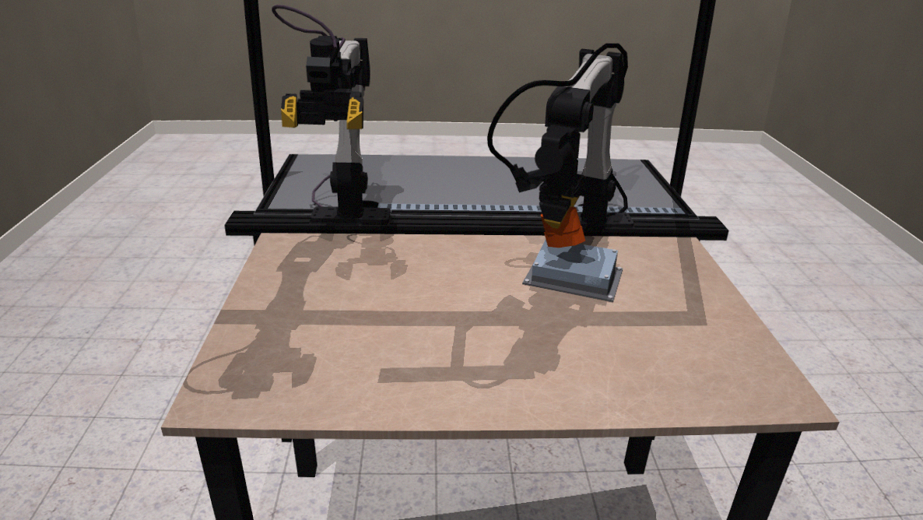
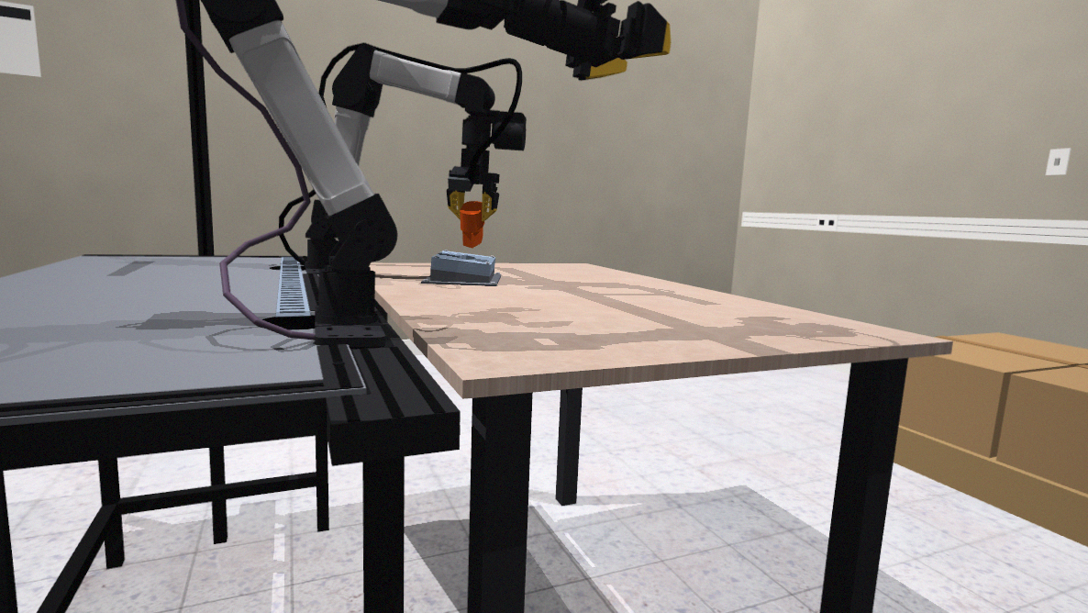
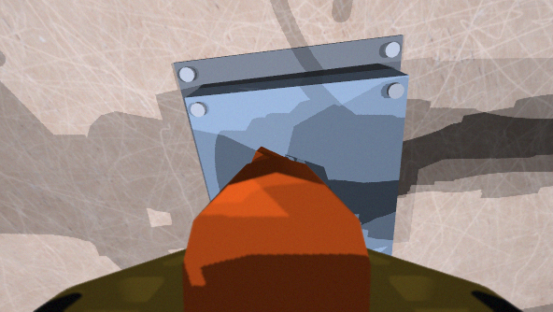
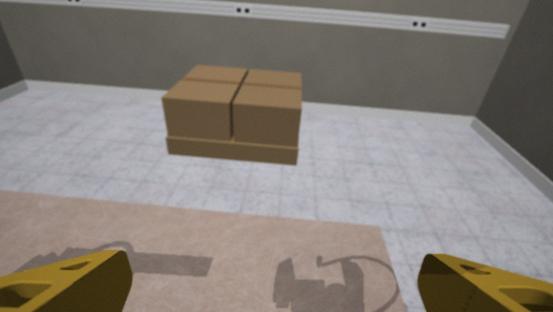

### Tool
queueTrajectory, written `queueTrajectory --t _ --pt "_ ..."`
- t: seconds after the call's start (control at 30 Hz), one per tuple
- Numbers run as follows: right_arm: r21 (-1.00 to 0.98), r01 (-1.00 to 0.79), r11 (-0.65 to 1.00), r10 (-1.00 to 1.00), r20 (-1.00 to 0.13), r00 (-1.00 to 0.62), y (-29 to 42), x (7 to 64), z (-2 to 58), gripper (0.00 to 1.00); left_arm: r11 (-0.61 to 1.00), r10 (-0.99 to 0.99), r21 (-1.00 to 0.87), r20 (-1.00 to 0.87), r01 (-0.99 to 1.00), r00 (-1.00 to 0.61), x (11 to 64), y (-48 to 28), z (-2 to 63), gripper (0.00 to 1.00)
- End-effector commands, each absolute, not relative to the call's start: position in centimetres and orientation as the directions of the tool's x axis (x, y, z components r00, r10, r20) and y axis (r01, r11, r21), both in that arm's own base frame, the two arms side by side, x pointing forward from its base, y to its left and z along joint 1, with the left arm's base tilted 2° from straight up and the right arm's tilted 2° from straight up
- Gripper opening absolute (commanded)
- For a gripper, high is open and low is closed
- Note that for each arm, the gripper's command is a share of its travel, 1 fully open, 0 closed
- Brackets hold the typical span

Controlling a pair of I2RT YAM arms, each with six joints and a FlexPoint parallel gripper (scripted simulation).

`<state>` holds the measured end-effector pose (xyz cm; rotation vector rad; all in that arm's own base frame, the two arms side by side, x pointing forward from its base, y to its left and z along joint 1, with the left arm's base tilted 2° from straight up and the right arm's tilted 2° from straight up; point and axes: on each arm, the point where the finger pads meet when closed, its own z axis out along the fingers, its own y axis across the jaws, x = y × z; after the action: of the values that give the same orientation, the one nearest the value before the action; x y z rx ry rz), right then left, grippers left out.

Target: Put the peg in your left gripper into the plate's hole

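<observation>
Currently pinched in the left gripper [image 1: 560, 216] [image 2: 473, 206] [image 3: 276, 280]: orange peg [image 1: 564, 233] [image 2: 471, 220] [image 3: 280, 234], raised just above the blue-gray plate [image 1: 574, 258] [image 2: 462, 266] [image 3: 346, 135]. Probably stiff, light, slightly slippery; best gripped around the wide upper body, lower end free. Right gripper [image 1: 322, 112] [image 2: 638, 59] [image 4: 275, 280] spread wide, well apart.

Seen from the top view, with the table [image 1: 451, 400] [image 2: 532, 319] [image 3: 47, 28] [image 4: 243, 243] as the dial, the plate [image 1: 571, 280] [image 2: 461, 268] [image 3: 346, 140] lies on it toward one o'clock. The peg [image 1: 564, 235] [image 2: 471, 220] [image 3: 276, 229] is above the plate, apart from it, between the left gripper's [image 1: 560, 219] [image 2: 473, 211] [image 3: 276, 271] fingers. The right gripper [image 1: 322, 113] [image 2: 636, 61] [image 4: 276, 265] is up toward eleven o'clock. In the exterior view, boxes [image 2: 959, 388] [image 4: 201, 117] sit near four o'clock (the right wrist view puts them beyond the table, toward eleven).
</observation>
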<state>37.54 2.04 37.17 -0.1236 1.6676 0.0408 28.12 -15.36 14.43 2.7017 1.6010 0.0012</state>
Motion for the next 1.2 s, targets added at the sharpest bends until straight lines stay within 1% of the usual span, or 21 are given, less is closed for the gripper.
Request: queueTrajectory --t 0.0,0.2,0.4,0.47,0.67,0.83,0.97,1.03,1.17 --pt "-0.063 -0.136 0.989 -0.076 -0.993 -0.089 2.7 37.0 37.8 1.0 -0.479 0.878 0.007 -0.001 0.878 0.479 27.6 -14.9 16.6 0.33" --pt "-0.053 -0.198 0.979 -0.08 -0.988 -0.132 5.5 36.0 36.4 1.0 -0.483 0.876 0.0 -0.008 0.876 0.483 27.5 -14.9 17.8 0.33" --pt "-0.033 -0.356 0.934 -0.104 -0.978 -0.181 11.8 33.2 35.0 1.0 -0.491 0.863 0.03 -0.115 0.871 0.491 28.0 -15.5 18.1 0.33" --pt "-0.033 -0.356 0.934 -0.104 -0.978 -0.181 11.8 33.2 35.0 1.0 -0.491 0.863 0.03 -0.115 0.871 0.491 28.0 -15.5 18.1 0.33" --pt "-0.025 -0.571 0.821 -0.172 -0.963 -0.206 19.1 27.4 33.5 1.0 -0.452 0.862 -0.028 -0.271 0.892 0.429 27.8 -13.7 16.8 0.33" --pt "-0.023 -0.711 0.703 -0.231 -0.952 -0.198 23.3 22.2 32.6 1.0 -0.409 0.865 -0.051 -0.339 0.911 0.369 28.2 -12.2 16.1 0.33" --pt "-0.023 -0.796 0.605 -0.273 -0.945 -0.181 25.4 18.3 32.0 1.0 -0.383 0.872 -0.065 -0.354 0.921 0.338 28.5 -11.4 15.8 0.33" --pt "-0.023 -0.796 0.605 -0.273 -0.945 -0.181 25.4 18.3 32.0 1.0 -0.383 0.872 -0.065 -0.354 0.921 0.338 28.5 -11.4 15.8 0.33" --pt "-0.023 -0.841 0.54 -0.299 -0.94 -0.166 26.5 15.9 31.6 1.0 -0.379 0.873 -0.044 -0.35 0.924 0.341 28.6 -11.4 16.0 0.33"
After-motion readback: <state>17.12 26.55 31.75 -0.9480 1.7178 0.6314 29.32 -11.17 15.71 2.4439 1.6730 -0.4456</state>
